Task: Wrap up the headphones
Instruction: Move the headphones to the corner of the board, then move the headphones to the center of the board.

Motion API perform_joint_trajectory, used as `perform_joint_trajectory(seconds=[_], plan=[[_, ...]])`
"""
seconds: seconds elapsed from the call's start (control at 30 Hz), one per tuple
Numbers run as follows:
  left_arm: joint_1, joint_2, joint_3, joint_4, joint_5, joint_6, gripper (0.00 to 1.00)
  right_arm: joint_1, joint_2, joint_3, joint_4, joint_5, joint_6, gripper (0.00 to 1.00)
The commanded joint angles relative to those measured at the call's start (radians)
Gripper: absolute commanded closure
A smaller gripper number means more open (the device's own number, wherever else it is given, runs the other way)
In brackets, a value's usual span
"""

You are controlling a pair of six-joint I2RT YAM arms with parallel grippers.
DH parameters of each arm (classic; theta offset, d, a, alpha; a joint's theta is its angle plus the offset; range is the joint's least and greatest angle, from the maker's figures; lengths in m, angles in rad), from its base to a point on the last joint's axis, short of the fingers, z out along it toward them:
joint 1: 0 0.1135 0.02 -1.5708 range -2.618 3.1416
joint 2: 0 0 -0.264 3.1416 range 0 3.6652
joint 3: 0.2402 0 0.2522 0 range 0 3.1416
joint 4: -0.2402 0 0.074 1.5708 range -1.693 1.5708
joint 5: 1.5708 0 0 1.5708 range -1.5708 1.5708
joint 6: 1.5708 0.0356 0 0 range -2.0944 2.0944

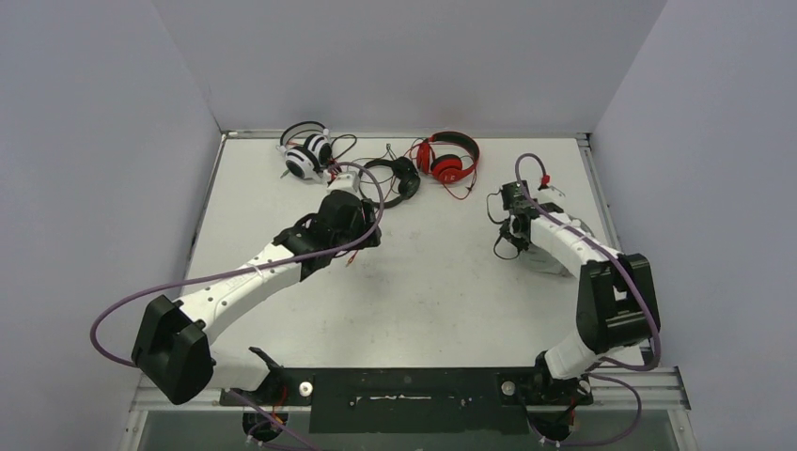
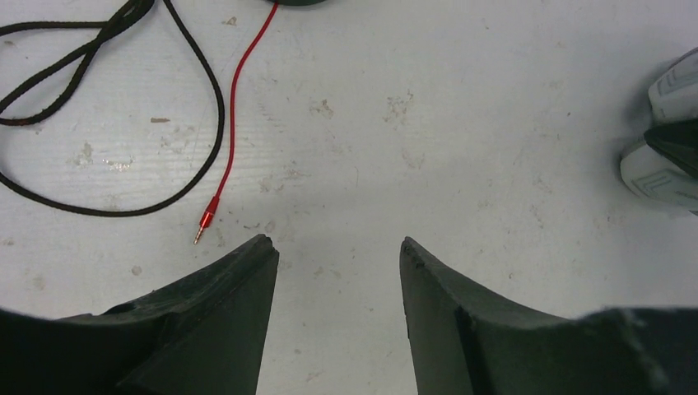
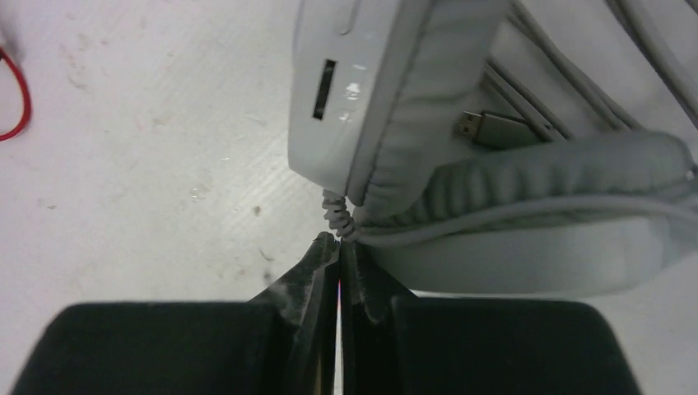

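Observation:
Light grey headphones (image 3: pixel 428 123) lie at the right of the table, partly under my right arm (image 1: pixel 536 258). My right gripper (image 3: pixel 339 240) (image 1: pixel 512 224) is shut, its tips pinching the thin grey cable right at the ribbed collar below one ear cup. Its grey USB plug (image 3: pixel 494 127) lies between the cups. White-and-black (image 1: pixel 305 150), black (image 1: pixel 399 178) and red headphones (image 1: pixel 449 158) lie at the back. My left gripper (image 2: pixel 337 247) (image 1: pixel 367 235) is open and empty well above the table, beside the red cable's plug (image 2: pixel 204 222).
A loose black cable (image 2: pixel 107 107) loops left of the red one. A pale grey and black shape (image 2: pixel 671 140) shows at the right edge of the left wrist view. Grey walls close in the table's left, back and right sides.

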Motion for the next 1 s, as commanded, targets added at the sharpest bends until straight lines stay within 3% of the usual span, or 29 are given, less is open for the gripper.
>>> perform_joint_trajectory(seconds=[0.0, 0.23, 0.37, 0.67, 0.77, 0.97], plan=[[0.045, 0.063, 0.109, 0.064, 0.008, 0.031, 0.43, -0.005, -0.145, -0.089, -0.027, 0.106, 0.05, 1.0], [0.164, 0.193, 0.197, 0.03, 0.019, -0.071, 0.31, 0.0, -0.336, -0.202, 0.312, -0.297, -0.317, 1.0], [0.236, 0.241, 0.203, -0.021, -0.046, -0.115, 0.1, 0.006, -0.414, -0.205, 0.317, -0.384, -0.372, 0.98], [0.488, 0.322, 0.319, -0.031, -0.079, -0.011, 0.06, 0.02, -0.496, -0.261, 0.333, -0.487, -0.381, 0.92], [0.571, 0.392, 0.39, -0.001, -0.017, -0.032, 0.03, 0.038, -0.516, -0.264, 0.325, -0.551, -0.374, 0.89], [0.629, 0.684, 0.762, -0.124, 0.033, 0.029, 0.03, 0.102, -0.587, -0.295, 0.366, -0.56, -0.381, 0.76]])
